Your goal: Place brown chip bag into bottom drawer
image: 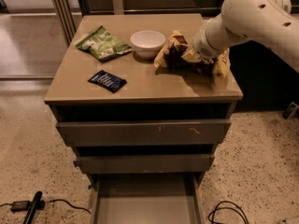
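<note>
Cabinet top (154,85): jaws at brown chip bag (170,51), grip unclear; speckled floor (261,162).

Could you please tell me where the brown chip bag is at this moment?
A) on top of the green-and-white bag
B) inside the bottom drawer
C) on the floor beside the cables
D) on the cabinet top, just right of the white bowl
D: the brown chip bag lies on the cabinet top just right of the white bowl, with the gripper at it, while the bottom drawer stands open below.
</note>
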`<state>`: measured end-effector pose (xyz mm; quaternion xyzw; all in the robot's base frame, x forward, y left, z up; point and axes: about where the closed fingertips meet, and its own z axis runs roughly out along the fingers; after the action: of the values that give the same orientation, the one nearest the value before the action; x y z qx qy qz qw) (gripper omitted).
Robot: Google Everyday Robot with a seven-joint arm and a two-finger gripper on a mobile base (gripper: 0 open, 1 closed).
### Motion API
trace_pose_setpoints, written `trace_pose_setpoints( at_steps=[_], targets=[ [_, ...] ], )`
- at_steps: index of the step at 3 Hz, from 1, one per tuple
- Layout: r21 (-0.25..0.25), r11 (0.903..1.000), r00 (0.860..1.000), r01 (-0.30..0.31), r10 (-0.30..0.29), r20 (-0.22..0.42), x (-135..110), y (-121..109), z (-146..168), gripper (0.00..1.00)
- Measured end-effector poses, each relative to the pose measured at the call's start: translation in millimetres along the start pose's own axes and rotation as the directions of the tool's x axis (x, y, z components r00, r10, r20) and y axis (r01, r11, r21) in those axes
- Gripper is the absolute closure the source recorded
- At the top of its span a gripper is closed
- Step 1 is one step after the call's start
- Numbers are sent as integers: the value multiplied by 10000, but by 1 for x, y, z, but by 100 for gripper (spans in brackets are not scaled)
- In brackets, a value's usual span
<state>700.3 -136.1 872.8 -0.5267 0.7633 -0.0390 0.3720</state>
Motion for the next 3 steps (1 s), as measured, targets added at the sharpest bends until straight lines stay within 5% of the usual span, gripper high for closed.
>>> trace_pose_setpoints(
  at_steps=[1, 3],
  targets=[
    [222, 9997, 9999, 82, -85, 147, -3, -4, -19, 100],
    [1070, 9943, 9928, -36, -92, 1196, -4, -6, -113, 100]
  ],
)
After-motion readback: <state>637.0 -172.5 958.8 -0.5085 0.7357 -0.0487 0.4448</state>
